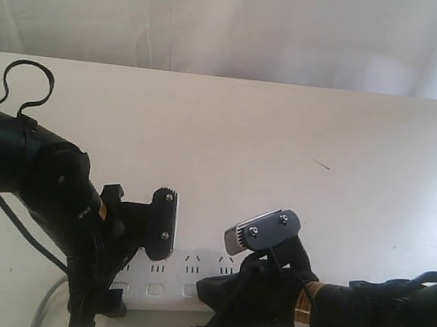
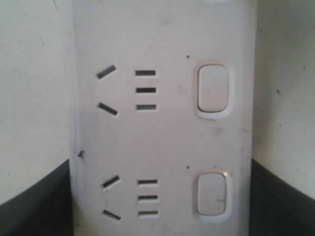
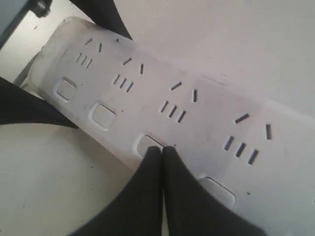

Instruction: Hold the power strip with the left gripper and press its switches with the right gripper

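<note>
The long white power strip (image 1: pixel 183 268) lies on the table near its front edge and fills the left wrist view (image 2: pixel 162 128). My left gripper (image 1: pixel 130 268) reaches down over it near its cord end. Its two black fingers (image 2: pixel 29 206) press against the strip's long sides, so it is shut on the strip (image 3: pixel 206 108). My right gripper (image 1: pixel 211 289) is shut, its black fingertips (image 3: pixel 162 150) together on the third switch (image 3: pixel 145 141) from the cord end. Other switches (image 2: pixel 212 88) show beside their sockets.
A grey cord (image 1: pixel 47 302) leaves the strip's left end toward the front edge. A black cable loop (image 1: pixel 29 80) rises over the left arm. The pale tabletop (image 1: pixel 285 140) stretches behind the strip to a white backdrop.
</note>
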Robot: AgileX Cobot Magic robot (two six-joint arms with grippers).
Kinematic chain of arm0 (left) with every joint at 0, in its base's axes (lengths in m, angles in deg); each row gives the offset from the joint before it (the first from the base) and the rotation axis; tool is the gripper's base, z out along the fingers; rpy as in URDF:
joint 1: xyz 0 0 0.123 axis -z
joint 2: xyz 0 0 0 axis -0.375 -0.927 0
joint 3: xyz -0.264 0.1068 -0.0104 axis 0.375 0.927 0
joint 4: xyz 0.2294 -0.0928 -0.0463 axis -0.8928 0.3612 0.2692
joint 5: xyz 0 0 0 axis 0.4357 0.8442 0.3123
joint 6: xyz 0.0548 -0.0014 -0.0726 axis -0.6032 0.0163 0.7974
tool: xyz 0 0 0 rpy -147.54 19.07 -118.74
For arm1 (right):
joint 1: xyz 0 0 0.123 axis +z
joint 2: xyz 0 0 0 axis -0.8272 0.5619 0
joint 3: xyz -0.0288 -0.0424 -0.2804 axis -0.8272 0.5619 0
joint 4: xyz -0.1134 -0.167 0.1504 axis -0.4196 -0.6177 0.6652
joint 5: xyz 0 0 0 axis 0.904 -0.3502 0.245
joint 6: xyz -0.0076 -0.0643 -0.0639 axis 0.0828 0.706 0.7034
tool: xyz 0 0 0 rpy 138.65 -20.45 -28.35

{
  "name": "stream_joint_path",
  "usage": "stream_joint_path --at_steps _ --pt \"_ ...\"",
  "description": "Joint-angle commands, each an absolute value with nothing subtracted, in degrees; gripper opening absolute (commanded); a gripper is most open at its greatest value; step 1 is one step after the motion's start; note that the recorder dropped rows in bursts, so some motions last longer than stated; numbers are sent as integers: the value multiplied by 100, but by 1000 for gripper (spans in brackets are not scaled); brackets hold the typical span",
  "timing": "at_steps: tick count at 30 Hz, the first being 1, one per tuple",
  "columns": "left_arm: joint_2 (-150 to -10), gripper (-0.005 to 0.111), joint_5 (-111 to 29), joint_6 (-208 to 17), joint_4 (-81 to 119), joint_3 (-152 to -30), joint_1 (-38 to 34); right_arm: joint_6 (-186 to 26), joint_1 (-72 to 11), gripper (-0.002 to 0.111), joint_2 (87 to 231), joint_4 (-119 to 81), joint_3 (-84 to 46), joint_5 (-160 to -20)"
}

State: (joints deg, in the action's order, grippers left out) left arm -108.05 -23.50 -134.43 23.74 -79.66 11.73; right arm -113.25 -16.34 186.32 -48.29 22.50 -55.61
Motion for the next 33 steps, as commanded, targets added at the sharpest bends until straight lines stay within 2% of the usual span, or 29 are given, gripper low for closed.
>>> stream_joint_path --at_steps 1,4,10,13,33 --pt "-10927 0 -2011 -13465 2243 -7859 1180 -11236 -1626 0 18859 -4818 2332 -5623" --pt "-10927 0 -1999 -13465 2243 -7859 1180 -11236 -1626 0 18577 -4818 2332 -5719" --pt "-10927 0 -1999 -13465 2243 -7859 1180 -11222 -1626 0 17712 -4816 2332 -6756" --pt "-10927 0 -1999 -13465 2243 -7859 1180 -11121 -1626 0 17571 -4718 2332 -6736" --pt "-10927 0 -1932 -13442 2243 -7859 1180 -10779 -1626 0 18466 -4212 2332 -5890"
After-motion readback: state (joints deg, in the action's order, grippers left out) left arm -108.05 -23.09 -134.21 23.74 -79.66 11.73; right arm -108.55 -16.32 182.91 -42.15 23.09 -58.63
